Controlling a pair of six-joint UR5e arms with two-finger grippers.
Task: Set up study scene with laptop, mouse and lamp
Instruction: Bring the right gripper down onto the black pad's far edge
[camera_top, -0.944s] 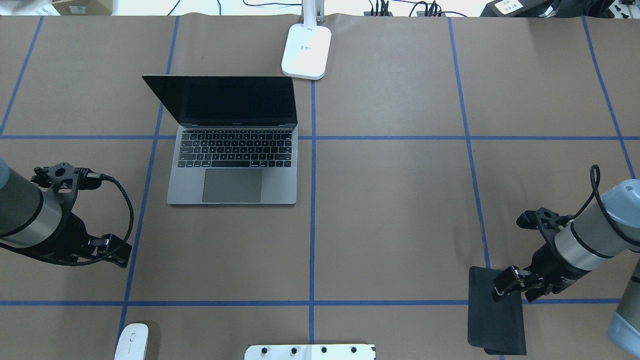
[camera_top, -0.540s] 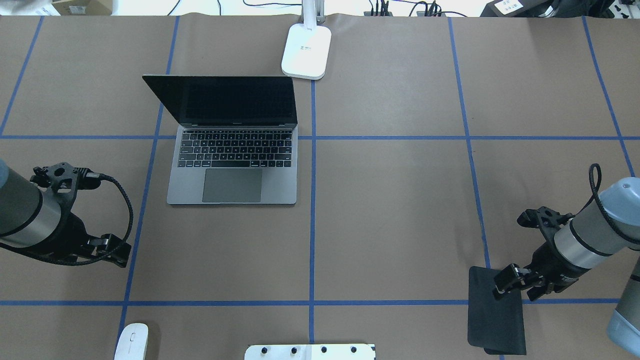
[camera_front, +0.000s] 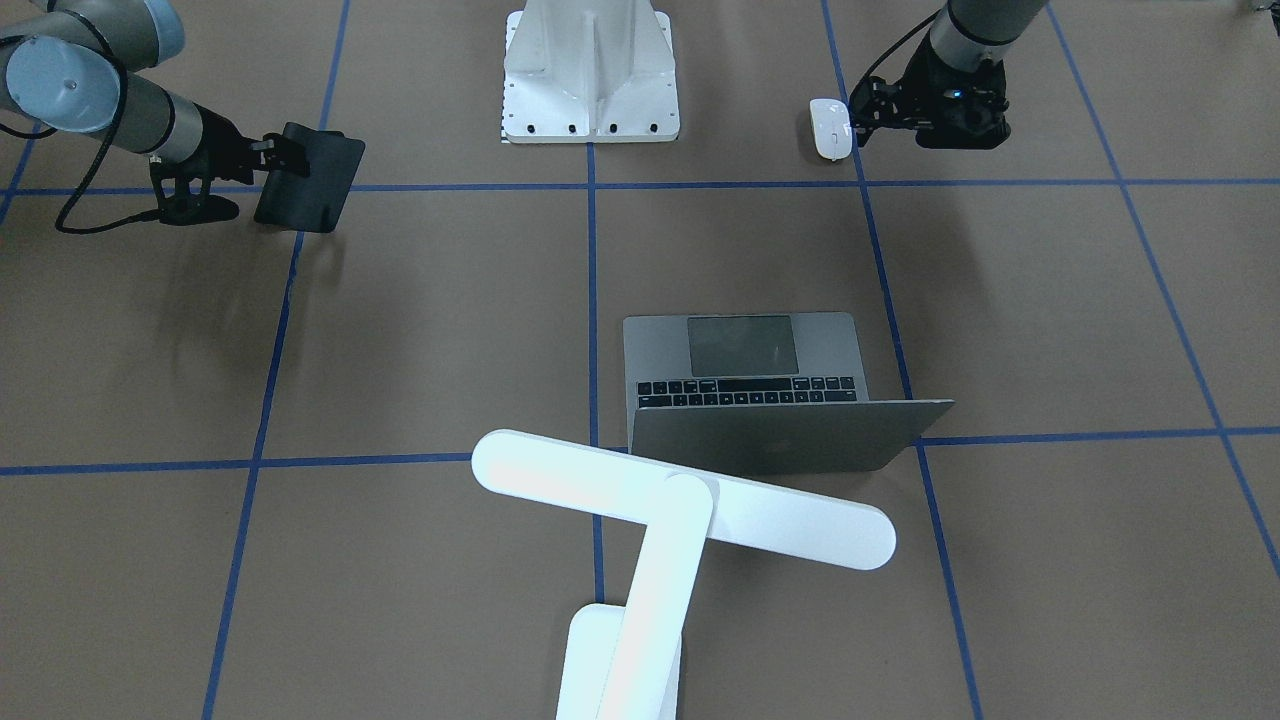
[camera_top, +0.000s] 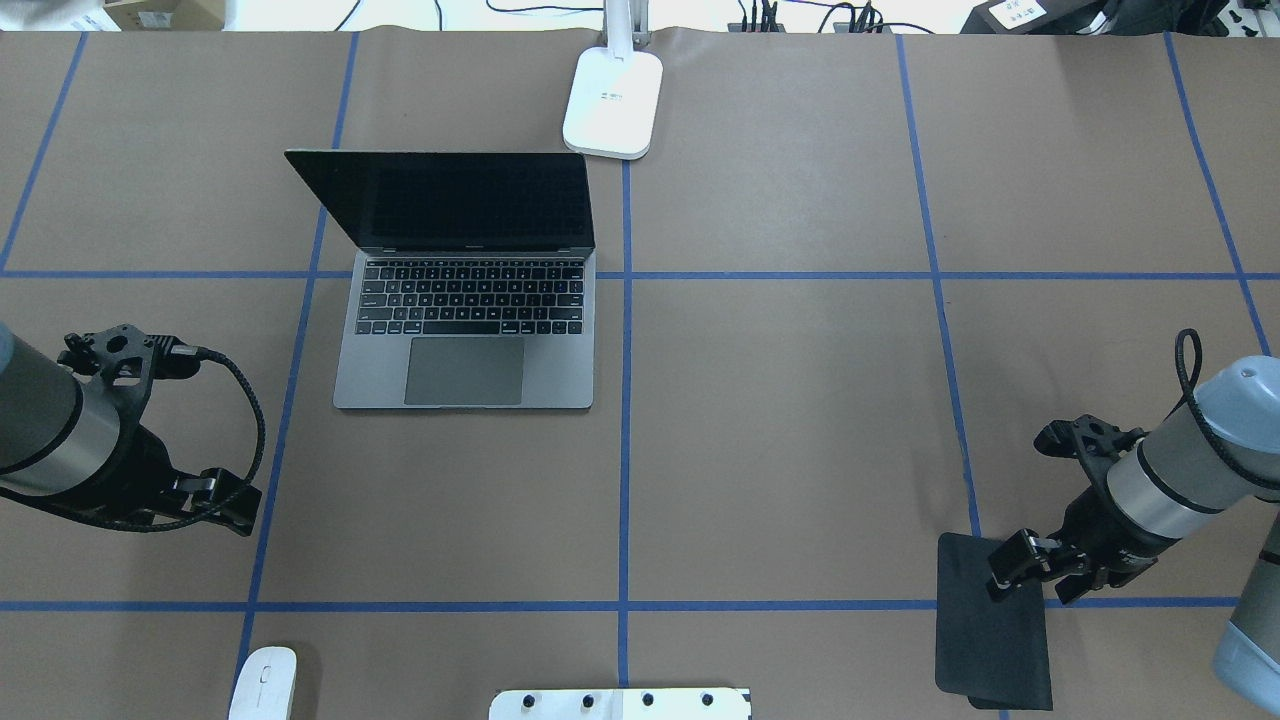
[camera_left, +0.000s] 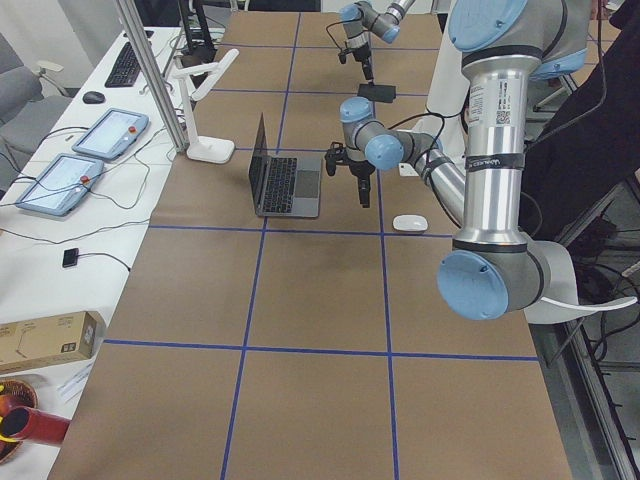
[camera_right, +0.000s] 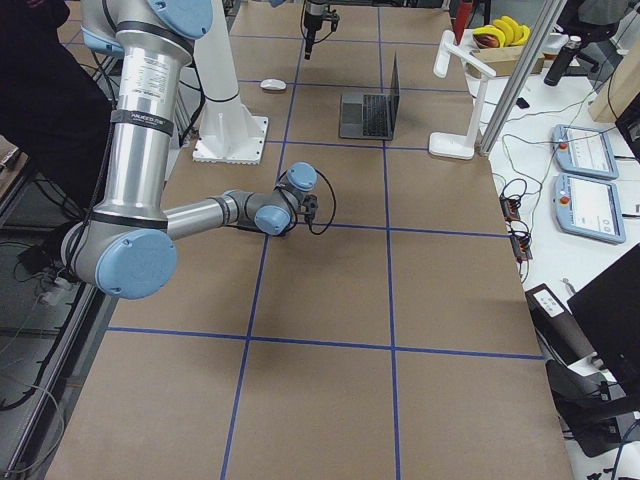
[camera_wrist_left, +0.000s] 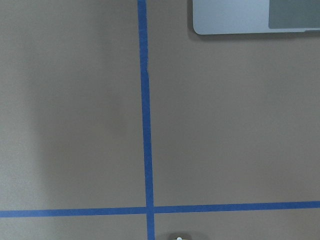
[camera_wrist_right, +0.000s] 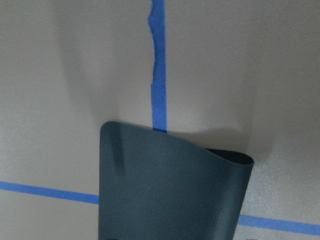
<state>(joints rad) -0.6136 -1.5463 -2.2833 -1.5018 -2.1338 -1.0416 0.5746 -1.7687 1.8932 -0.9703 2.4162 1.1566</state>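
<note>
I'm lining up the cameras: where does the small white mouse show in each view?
Front-facing: small white glossy mouse, top right.
Overhead: bottom left edge.
Exterior left: centre right.
Exterior right: top, left of centre.
Left wrist: sliver at bottom edge.
Right wrist: absent.
Shared landmark: open grey laptop.

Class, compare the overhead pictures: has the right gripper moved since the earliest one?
Yes, slightly. The right gripper, shut on the mouse pad, has drifted a little toward the robot, nearer the blue tape line crossing the table.
</note>
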